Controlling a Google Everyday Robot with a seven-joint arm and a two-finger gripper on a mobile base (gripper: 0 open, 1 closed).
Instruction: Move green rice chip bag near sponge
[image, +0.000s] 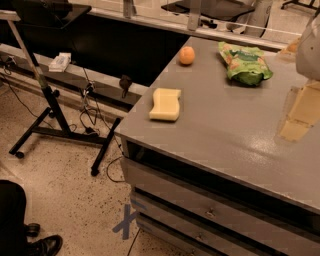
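Gripper (299, 120), fully open, hovers at right edge; green rice chip bag (245, 62) lies apart, beyond-left.

The crinkly bright green rice chip bag (245, 62), white-lettered, lies flat on the far right of the grey table (225, 130). The pale yellow rectangular foam sponge (165, 104) lies flat near its left edge, well apart. The beige gripper (296, 120) hangs at the right.
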